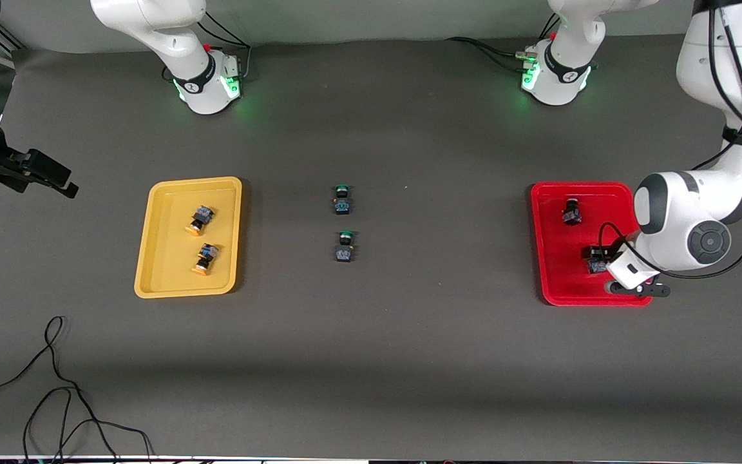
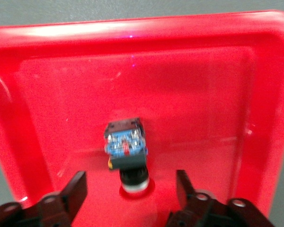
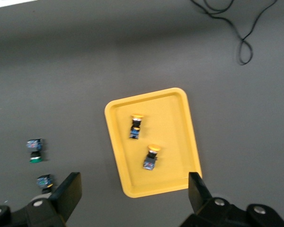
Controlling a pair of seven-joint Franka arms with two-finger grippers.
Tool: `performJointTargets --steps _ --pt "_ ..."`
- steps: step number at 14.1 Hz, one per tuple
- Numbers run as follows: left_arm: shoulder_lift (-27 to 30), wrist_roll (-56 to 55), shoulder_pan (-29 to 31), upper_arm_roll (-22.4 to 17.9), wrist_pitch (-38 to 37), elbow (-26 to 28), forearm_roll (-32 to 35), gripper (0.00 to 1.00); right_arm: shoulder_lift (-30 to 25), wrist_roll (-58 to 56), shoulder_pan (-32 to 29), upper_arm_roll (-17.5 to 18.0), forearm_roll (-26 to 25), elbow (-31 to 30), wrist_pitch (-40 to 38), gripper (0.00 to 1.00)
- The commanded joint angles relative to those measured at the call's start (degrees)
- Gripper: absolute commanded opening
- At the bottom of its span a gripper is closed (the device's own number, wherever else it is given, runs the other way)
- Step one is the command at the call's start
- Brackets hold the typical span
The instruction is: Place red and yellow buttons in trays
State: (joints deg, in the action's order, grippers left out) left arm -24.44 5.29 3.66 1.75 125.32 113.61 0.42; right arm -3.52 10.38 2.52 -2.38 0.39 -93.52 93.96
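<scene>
Buttons are already sorted, as far as you can see. Two yellow buttons [image 1: 201, 220] [image 1: 206, 258] lie on their sides in the yellow tray [image 1: 163, 283], toward the right arm's end of the bench [image 1: 371, 361]. One red button [image 1: 571, 211] lies in the red tray [image 1: 548, 258]; the second red button [image 2: 126, 147] lies in the same tray, nearer to the front camera, just under the left hand [image 2: 131, 194].

The left hand is open, its fingers [image 2: 75, 189] standing on both sides of that button and not touching it. The right hand [image 3: 132, 198] is open too, and it hangs high over the bench by the yellow tray; this arm waits. Two green buttons [image 1: 342, 198] [image 1: 344, 246] lie in the middle of the bench, at 9 o'clock from the red tray in the front view.

I judge the buttons light, hard and rather smooth, so they may roll on the round cap. If you must take one again, hold the square dark body on its flat sides, not the cap.
</scene>
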Motion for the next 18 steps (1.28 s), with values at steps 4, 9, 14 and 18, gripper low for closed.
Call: performJointTargets --steps 4,9,14,18 --pt "18.87 -4.84 -1.11 0.01 -16.65 -0.67 0.72 1.0 2.11 -2.72 0.03 0.19 -1.97 2.63 -0.26 1.0" --pt "27.24 -13.27 -2.25 4.04 -27.47 -6.29 0.72 1.0 3.79 -10.82 -0.15 -0.43 -1.09 3.69 -0.44 1.0" --pt "29.8 -13.29 -1.21 6.07 -28.2 -6.92 0.72 1.0 3.79 -10.38 0.56 -0.34 -1.71 4.48 -0.44 1.0" --pt "31.29 -10.83 5.57 12.75 -29.25 -7.18 0.72 1.0 4.66 -9.5 0.91 -0.08 -3.11 7.9 -0.7 1.0"
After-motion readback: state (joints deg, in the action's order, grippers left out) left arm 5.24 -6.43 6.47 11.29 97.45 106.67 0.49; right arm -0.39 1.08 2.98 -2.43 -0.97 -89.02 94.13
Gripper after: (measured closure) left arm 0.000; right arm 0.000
